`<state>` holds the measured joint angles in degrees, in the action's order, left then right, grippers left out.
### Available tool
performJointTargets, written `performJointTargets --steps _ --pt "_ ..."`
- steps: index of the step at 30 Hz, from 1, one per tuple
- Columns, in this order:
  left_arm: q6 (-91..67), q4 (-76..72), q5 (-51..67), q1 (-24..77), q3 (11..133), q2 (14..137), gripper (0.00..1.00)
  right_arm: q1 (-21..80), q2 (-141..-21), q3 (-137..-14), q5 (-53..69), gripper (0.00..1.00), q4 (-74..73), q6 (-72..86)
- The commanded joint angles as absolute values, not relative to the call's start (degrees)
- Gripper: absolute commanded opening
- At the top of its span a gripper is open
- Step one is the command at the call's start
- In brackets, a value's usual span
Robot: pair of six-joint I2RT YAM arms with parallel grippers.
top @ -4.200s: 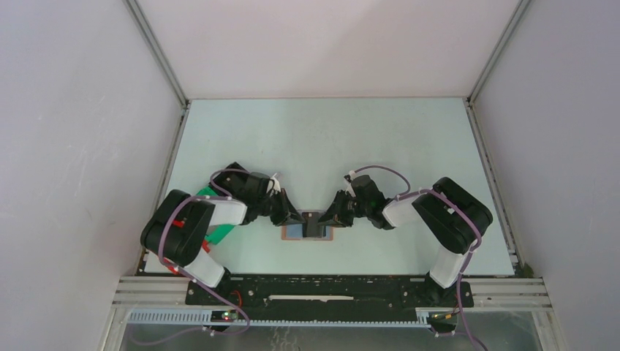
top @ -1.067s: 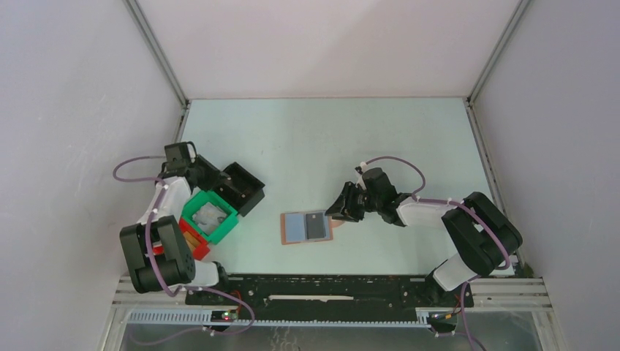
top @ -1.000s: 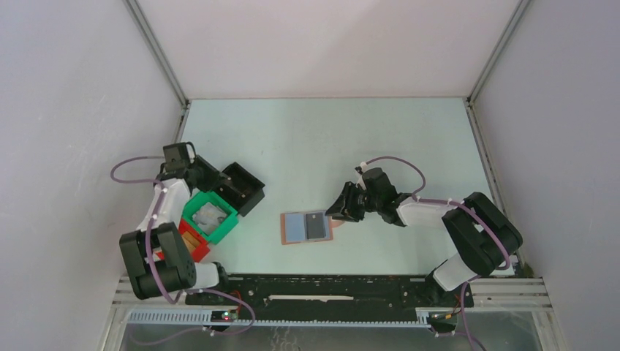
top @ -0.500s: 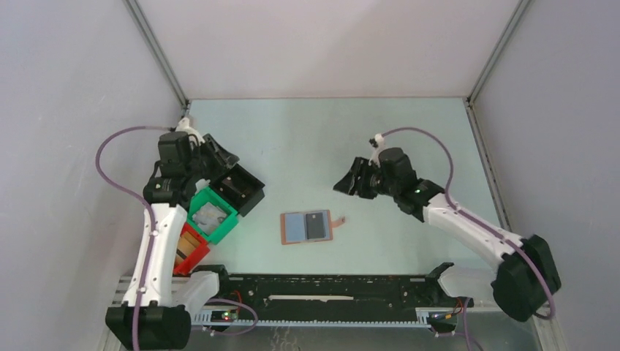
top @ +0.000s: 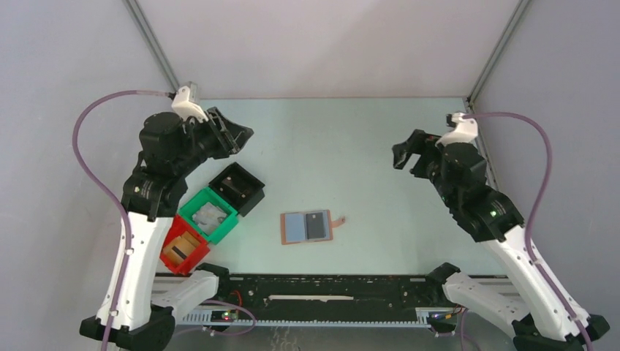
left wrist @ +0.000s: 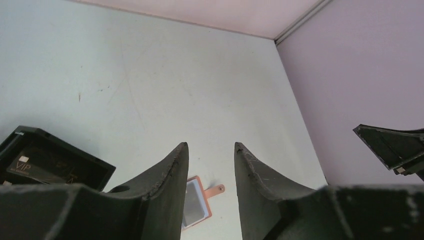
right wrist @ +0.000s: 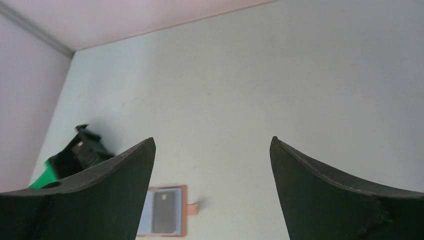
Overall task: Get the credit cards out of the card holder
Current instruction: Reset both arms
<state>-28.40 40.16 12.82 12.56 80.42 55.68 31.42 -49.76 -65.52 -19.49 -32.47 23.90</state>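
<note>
Card holder (top: 307,227) open flat at 6 o'clock on worktop (top: 329,146), credit cards (top: 316,225) likely light, stiff, slick, so pinch an exposed edge; left tool (top: 241,135) and right tool (top: 406,153) both apart, empty.

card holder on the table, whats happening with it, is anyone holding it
Nobody is holding it right now. The card holder lies open and flat on the table, between the arms. The left tool and the right tool both hang well above the table, open and empty. A black card lies in the black bin.
</note>
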Motion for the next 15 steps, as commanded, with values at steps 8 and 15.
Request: performJointTargets --steps 8,15 --pt "-24.76 35.53 9.18 17.42 73.59 51.32 0.50 30.23 -41.27 -64.07 -35.08 0.94 -41.04 23.48" --pt "-23.68 32.48 3.14 17.45 65.78 46.16 0.50 30.19 -41.37 -60.86 -34.27 0.94 -39.52 25.93"
